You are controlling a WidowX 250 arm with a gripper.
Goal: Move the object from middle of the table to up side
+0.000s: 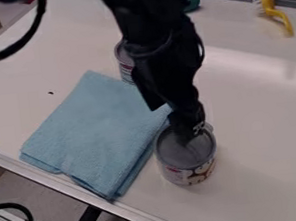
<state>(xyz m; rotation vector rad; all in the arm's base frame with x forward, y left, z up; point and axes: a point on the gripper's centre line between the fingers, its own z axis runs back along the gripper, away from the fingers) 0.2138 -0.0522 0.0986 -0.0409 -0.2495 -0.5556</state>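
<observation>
While black gripper [192,129] sits at top of labelled metal can [189,173], likely target, lower centre of frame, whether it pinches anything can't be told. Secure firm hold, lift straight, keep upright, carry toward top edge, avoiding folded blue cloth [99,128] and second metal can [124,64].

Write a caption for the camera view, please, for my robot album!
A black robot arm hangs over a can beside a folded blue cloth on a white table.
</observation>
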